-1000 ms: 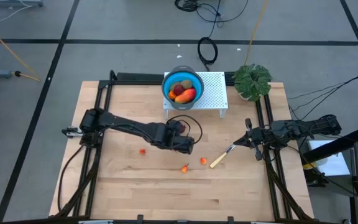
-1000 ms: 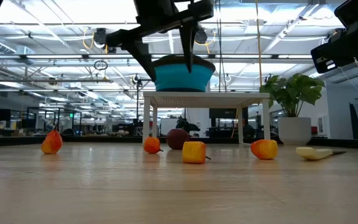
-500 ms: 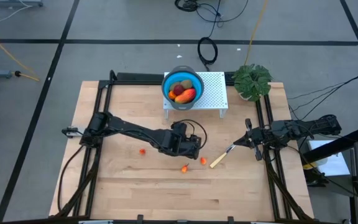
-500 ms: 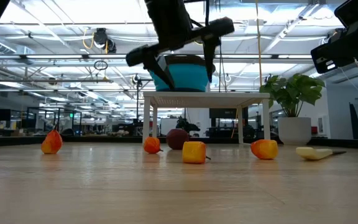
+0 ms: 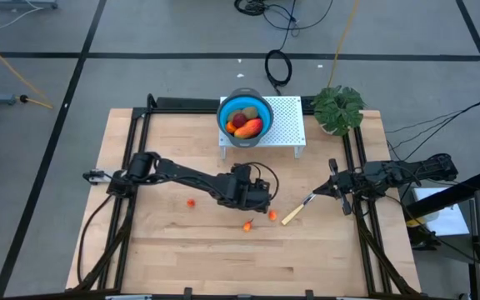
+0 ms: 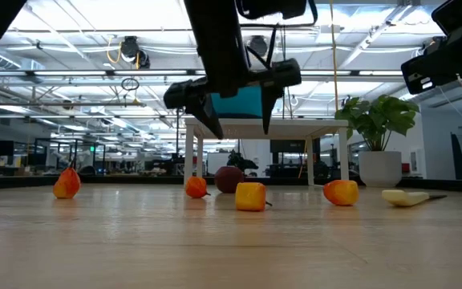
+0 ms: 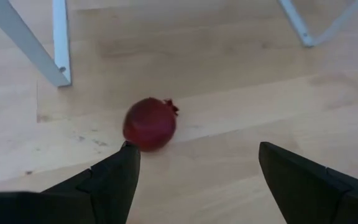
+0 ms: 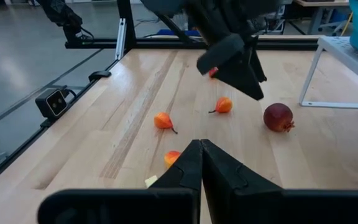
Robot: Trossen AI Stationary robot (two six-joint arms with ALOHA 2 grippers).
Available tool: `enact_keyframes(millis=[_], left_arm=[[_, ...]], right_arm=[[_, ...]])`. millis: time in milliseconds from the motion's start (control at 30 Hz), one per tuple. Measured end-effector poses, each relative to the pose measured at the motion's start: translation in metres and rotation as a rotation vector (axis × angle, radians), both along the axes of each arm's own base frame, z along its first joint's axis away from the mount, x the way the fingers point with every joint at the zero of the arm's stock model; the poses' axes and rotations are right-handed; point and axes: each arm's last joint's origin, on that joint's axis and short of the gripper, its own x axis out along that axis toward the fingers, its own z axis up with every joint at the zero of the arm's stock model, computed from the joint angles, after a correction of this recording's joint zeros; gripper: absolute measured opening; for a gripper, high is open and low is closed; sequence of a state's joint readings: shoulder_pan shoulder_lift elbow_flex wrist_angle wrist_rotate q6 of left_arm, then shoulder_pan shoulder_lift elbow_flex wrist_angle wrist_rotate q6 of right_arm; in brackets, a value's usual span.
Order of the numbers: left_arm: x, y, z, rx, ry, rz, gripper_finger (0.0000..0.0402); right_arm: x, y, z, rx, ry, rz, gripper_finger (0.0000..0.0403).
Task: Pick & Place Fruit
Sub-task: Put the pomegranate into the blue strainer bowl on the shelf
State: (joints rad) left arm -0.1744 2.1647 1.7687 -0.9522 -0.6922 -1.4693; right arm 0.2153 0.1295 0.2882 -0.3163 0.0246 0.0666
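Centre of the high view: left gripper (image 5: pixel 261 198), jaws spread wide and holding nothing, hanging above the table (image 5: pixel 173 258) just below the white stand (image 5: pixel 286 125). Item sought, judged from the aim of the wrist view: dark red ball (image 7: pixel 150 123), lying on the wood near a stand leg, left of centre in that view and just beyond the left finger, not between the two. Upper centre of the high view: blue bowl (image 5: pixel 224 119) on the stand, already containing a long orange piece, a red ball and a brownish-green oval. Loose stock on the table: four small orange bits, one left of the gripper (image 5: pixel 191 202), one below it (image 5: pixel 248 224), one to its lower right (image 5: pixel 272 215), one hidden under the left arm. Right edge of the high view: right gripper (image 5: pixel 341 198), jaws shut and empty, idle near the knife (image 5: pixel 296 212). Upper right: plant (image 5: pixel 338 108), not part of the task. Handling note: the ball is round and likely to roll, so the jaws should be shifted sideways until it sits centred between them, lowered until the fingers straddle its widest part, then closed slowly; a finger landing on it off-centre could knock it under the stand.
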Motion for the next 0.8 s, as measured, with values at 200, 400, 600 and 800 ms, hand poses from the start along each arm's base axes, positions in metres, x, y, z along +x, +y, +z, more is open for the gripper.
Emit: enact_keyframes(millis=[200, 400, 600, 800], left_arm=[[0.0, 0.003, -0.016, 0.011, 0.093, -0.015, 0.0326], [-0.001, 0.003, -0.017, 0.043, 0.176, -0.11, 0.0326], [-0.001, -0.002, -0.017, 0.059, 0.252, -0.218, 0.0326], [-0.004, -0.018, -0.017, 0.116, 0.297, -0.311, 0.0326]], right_arm=[[0.0, 0.0, 0.001, 0.001, -0.005, 0.0, 0.0], [0.0, 0.0, 0.0, 0.001, -0.004, 0.0, 0.0], [0.0, 0.0, 0.0, 0.001, -0.005, 0.0, 0.0], [0.0, 0.0, 0.0, 0.001, -0.005, 0.0, 0.0]])
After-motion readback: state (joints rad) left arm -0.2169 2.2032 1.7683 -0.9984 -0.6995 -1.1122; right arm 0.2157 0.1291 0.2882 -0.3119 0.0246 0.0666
